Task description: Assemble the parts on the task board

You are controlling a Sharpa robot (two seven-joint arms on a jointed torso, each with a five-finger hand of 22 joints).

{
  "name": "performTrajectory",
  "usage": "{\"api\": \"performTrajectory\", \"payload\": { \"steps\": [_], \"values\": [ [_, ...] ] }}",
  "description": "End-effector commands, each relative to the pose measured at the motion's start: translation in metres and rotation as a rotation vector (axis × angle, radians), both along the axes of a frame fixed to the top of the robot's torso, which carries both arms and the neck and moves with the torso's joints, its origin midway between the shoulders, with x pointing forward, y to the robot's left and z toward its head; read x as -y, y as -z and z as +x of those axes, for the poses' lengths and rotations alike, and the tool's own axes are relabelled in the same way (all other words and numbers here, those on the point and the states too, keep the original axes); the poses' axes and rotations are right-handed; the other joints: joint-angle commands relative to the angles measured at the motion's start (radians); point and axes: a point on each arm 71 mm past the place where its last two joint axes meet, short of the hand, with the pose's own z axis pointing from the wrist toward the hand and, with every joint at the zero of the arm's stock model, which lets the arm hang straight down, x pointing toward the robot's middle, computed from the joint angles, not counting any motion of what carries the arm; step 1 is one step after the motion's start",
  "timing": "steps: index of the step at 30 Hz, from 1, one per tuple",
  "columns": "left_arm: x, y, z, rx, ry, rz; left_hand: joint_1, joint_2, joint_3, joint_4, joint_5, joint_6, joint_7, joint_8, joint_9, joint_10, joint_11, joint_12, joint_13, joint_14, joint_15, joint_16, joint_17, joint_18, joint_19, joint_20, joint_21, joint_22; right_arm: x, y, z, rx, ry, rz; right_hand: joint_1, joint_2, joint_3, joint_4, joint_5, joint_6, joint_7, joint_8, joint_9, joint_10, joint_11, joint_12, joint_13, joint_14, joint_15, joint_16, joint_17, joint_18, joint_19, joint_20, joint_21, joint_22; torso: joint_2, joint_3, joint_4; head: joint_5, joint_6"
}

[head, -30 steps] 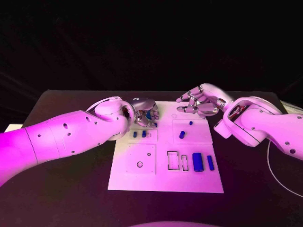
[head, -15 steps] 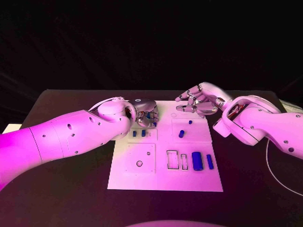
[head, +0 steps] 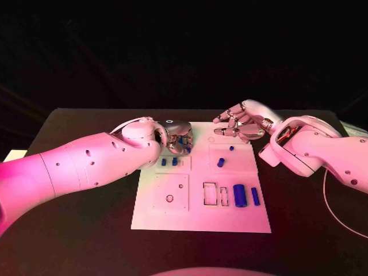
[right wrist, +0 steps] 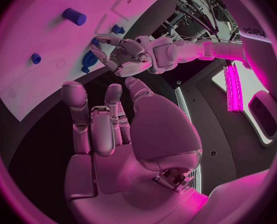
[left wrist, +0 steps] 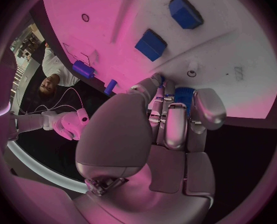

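Note:
The white task board [head: 199, 215] lies in the middle of the black table. My left hand [head: 176, 138] hovers over the board's far left corner, its fingers curled around a blue part [left wrist: 183, 95], also seen as the blue part [right wrist: 88, 60]. My right hand [head: 240, 123] hangs over the board's far right edge with its fingers apart and nothing in it. On the board lie two small blue pieces [head: 168, 163], a blue peg [head: 221, 163], a smaller blue peg [head: 231, 149] and two long blue blocks [head: 246, 196].
Several outlined slots and small holes [head: 210, 194] mark the board's near half. Bare black table [head: 76, 230] lies on both sides of the board. A thin white cable [head: 337, 213] curves over the table at the right.
My left hand has shifted slightly to the right with the blue part in it. The right hand has barely moved.

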Motion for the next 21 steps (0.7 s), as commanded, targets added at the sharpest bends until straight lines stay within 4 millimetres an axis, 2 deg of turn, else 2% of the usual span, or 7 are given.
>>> {"api": "performTrajectory", "payload": {
  "steps": [1,3,6,17,21],
  "values": [
    [0.002,0.007,-0.003,-0.020,0.013,0.022,0.008,0.002,0.012,0.000,0.000,0.011,-0.001,-0.005,-0.001,0.011,-0.002,-0.003,0.001,0.028,-0.007,0.005,0.000,-0.015,0.005,-0.002,0.008,0.007,-0.002,0.000,-0.001,-0.004,-0.015,-0.001,0.008,0.005,0.004,0.000,0.005,-0.002,0.001,0.006,0.000,-0.002,-0.003,0.004,0.002,0.046,-0.002,-0.003,0.003,0.007,0.004,-0.002,-0.004,0.000,0.000,0.0001,-0.0001,-0.001,-0.001],
    [0.003,0.008,-0.004,-0.018,0.016,0.018,0.008,0.003,0.019,-0.003,-0.001,0.019,-0.003,-0.003,-0.001,0.022,-0.005,-0.002,0.003,0.029,-0.009,0.006,0.000,-0.016,0.007,-0.003,0.019,0.016,-0.002,0.000,-0.001,-0.004,-0.015,-0.001,0.008,0.005,0.004,0.000,0.005,-0.002,0.001,0.006,0.000,-0.002,-0.003,0.004,0.002,0.046,-0.002,-0.003,0.003,0.007,0.004,-0.002,-0.004,0.000,0.000,0.0000,-0.0002,-0.001,-0.001],
    [0.004,0.009,-0.004,-0.022,0.013,0.022,0.012,0.008,0.033,-0.011,-0.001,0.040,-0.009,0.004,0.001,0.046,-0.013,0.002,0.008,0.031,-0.016,0.009,-0.001,-0.018,0.009,-0.007,0.032,0.028,-0.002,0.001,-0.001,-0.006,-0.017,-0.002,0.007,0.006,0.005,0.001,0.005,-0.001,0.001,0.007,0.000,0.000,-0.003,0.008,0.004,0.046,-0.002,-0.001,0.005,0.006,0.005,-0.002,-0.004,0.001,0.000,0.0003,0.0002,-0.009,0.000],
    [-0.005,0.001,-0.006,0.033,-0.015,-0.031,0.002,0.012,0.080,-0.032,0.004,0.086,-0.012,0.011,0.004,0.090,-0.021,-0.018,0.014,0.034,-0.023,0.011,-0.008,-0.021,0.010,-0.015,0.053,0.051,-0.003,0.001,-0.001,-0.014,-0.019,0.005,0.006,0.010,0.008,0.003,0.007,0.001,0.001,0.008,0.000,0.004,-0.003,0.012,0.006,0.047,-0.003,0.001,0.008,0.006,0.007,-0.003,-0.003,0.003,0.000,-0.0001,0.0001,-0.008,0.000],
    [-0.012,-0.007,-0.008,0.056,-0.030,-0.070,-0.003,0.008,0.086,-0.036,0.003,0.092,-0.011,0.011,0.004,0.100,-0.021,-0.023,0.016,0.034,-0.023,0.011,-0.010,-0.023,0.013,-0.016,0.063,0.059,-0.002,0.001,-0.001,-0.014,-0.014,0.002,0.006,0.010,0.008,0.003,0.007,0.001,0.000,0.008,0.000,0.004,-0.003,0.013,0.006,0.048,-0.003,0.002,0.009,0.006,0.007,-0.003,-0.002,0.004,-0.001,0.0013,0.0010,-0.010,0.001]
  ]
}}
